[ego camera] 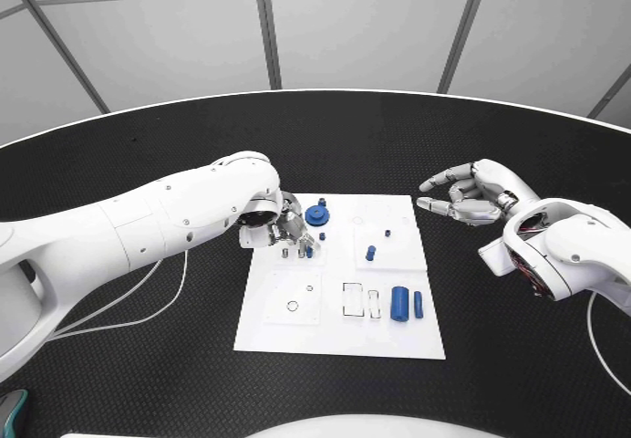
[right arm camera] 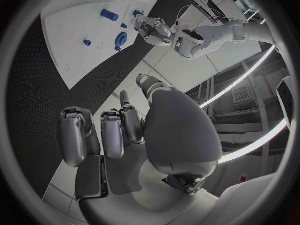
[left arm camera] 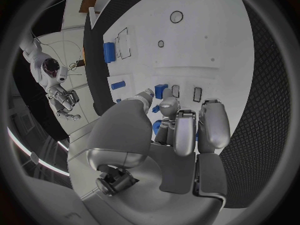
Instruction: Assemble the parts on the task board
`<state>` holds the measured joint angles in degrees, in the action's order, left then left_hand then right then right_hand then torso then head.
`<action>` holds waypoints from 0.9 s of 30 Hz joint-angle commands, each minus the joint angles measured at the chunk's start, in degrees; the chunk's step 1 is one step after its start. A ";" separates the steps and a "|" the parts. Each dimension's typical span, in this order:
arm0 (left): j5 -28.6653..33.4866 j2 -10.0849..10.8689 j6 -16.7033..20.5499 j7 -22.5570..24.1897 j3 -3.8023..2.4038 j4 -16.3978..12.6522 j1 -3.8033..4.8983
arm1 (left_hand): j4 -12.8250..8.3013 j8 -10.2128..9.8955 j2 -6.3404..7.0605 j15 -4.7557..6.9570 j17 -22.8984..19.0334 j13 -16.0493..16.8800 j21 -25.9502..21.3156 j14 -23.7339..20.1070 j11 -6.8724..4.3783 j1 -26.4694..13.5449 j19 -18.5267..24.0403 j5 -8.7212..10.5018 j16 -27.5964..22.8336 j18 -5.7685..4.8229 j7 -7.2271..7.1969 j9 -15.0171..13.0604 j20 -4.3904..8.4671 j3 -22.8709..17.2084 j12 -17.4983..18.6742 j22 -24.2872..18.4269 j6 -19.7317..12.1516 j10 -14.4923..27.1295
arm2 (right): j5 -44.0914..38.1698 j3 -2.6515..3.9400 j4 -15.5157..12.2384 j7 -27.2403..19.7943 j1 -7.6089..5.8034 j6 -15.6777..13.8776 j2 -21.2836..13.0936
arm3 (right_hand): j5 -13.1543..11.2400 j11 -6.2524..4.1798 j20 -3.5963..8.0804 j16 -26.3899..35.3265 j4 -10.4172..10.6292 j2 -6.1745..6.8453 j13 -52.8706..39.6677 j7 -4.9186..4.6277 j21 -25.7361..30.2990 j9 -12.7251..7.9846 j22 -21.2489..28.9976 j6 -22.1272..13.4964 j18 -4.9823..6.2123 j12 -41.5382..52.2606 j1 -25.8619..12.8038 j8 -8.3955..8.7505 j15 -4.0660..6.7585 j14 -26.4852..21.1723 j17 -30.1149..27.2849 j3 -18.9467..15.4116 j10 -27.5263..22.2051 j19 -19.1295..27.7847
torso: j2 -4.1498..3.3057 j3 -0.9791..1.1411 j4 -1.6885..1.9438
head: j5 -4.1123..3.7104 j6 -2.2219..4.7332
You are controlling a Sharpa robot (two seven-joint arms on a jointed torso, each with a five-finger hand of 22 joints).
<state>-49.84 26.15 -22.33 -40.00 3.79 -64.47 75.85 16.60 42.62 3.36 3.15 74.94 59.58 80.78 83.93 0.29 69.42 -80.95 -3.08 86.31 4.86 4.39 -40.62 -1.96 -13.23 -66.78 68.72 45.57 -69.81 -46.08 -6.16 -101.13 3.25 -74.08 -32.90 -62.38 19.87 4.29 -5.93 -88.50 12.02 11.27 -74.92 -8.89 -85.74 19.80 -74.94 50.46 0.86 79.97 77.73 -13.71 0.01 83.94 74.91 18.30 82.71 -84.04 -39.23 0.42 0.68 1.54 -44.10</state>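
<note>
Your left hand (ego camera: 280, 230) is down at the far-left part of the board (ego camera: 395, 342), fingers part open above a small blue part (left arm camera: 157, 127). It still stands on the board, not yet gripped, beside a blue peg (ego camera: 308, 246) and near the blue gear (ego camera: 317, 215). Your right hand (ego camera: 463, 198) hovers off the board's far-right corner, fingers curled loosely and holding nothing.

You seem about to grasp that part. Then keep it upright, line it up over its hole before pressing, and lower straight down. Your own fingers hide the contact, so go slowly and let go only once it sits. Mind the gear and peg close by. The cylinder (ego camera: 398, 303) and rod (ego camera: 418, 304) wait at the near right.
</note>
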 commanded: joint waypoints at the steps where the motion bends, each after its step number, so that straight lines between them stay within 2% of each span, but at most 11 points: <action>1: 0.00 -0.05 -0.04 -2.18 0.01 0.01 0.00 | 0.00 0.12 -0.07 0.34 8.41 -0.04 0.26 4.19 -0.13 0.79 -0.48 0.19 0.07 -0.75 -0.08 -0.05 0.03 -0.47 -0.25 0.06 -0.49 0.38 | 0.00 0.00 0.03 0.00 0.00 0.03 0.04 | 0.35 -0.29 0.31 0.34 0.34 0.24 -5.96 -0.12 0.21 -0.06 -11.24 0.40 0.44 0.40 0.13 -0.19 0.29 5.04 10.90 -0.04 -0.04 -3.56 | 0.00 0.02 0.01 | -0.06 -0.08; 13: 0.00 -0.31 -0.19 -2.19 0.02 0.32 -0.01 | -0.03 0.05 -0.17 0.35 8.41 -0.13 0.30 4.19 -0.15 1.35 -0.50 0.18 0.06 -0.77 -0.11 -0.06 0.03 -1.40 -0.22 0.15 -0.48 0.47 | 0.00 0.00 0.10 0.00 0.00 0.13 0.15 | 0.35 -0.29 0.31 0.34 0.34 0.24 -5.96 -0.12 0.21 -0.06 -11.24 0.40 0.44 0.40 0.13 -0.19 0.29 5.04 10.90 -0.04 -0.04 -3.56 | 0.00 0.02 0.04 | -0.11 -0.30; 22: 0.00 -0.54 -0.51 -2.23 0.03 0.61 -0.01 | -0.11 -0.22 0.11 0.47 8.47 -0.30 0.33 4.21 -0.29 3.23 -0.49 0.17 0.06 -0.77 -0.24 -0.09 0.10 -5.74 -0.25 0.25 -0.48 0.62 | 0.00 0.00 0.12 -0.03 0.01 0.17 0.18 | 0.35 -0.29 0.31 0.34 0.34 0.24 -5.96 -0.12 0.21 -0.06 -11.24 0.40 0.44 0.40 0.13 -0.19 0.29 5.04 10.90 -0.04 -0.04 -3.56 | 0.00 -0.07 0.02 | -0.16 -0.52; 27: 0.00 -0.61 -0.64 -2.25 0.03 0.76 -0.02 | -0.16 -0.30 0.60 0.49 8.46 -0.36 0.37 4.20 -0.31 3.74 -0.51 0.16 0.04 -0.78 -0.27 -0.15 0.12 -7.95 -0.27 0.36 -0.47 0.65 | 0.00 -0.01 0.14 -0.03 0.01 0.20 0.21 | 0.35 -0.29 0.31 0.34 0.34 0.24 -5.96 -0.12 0.21 -0.06 -11.24 0.40 0.44 0.40 0.13 -0.19 0.29 5.04 10.90 -0.04 -0.04 -3.56 | 0.04 -0.02 0.04 | -0.18 -0.64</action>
<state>-49.84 25.54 -22.93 -40.00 3.82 -63.72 75.83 16.45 42.61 3.93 3.15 74.92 59.27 80.78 83.93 0.09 72.76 -81.12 -3.07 86.32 4.87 4.18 -40.72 -1.80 -21.14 -66.78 69.03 45.35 -69.61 -46.08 -6.17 -101.00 3.22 -74.08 -32.71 -62.19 19.86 4.30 -5.93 -88.50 12.01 11.27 -74.91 -8.89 -85.75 19.80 -74.93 50.46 0.86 79.97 77.73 -13.71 0.01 83.94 74.90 18.29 82.71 -84.04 -39.22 0.38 0.71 1.37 -44.65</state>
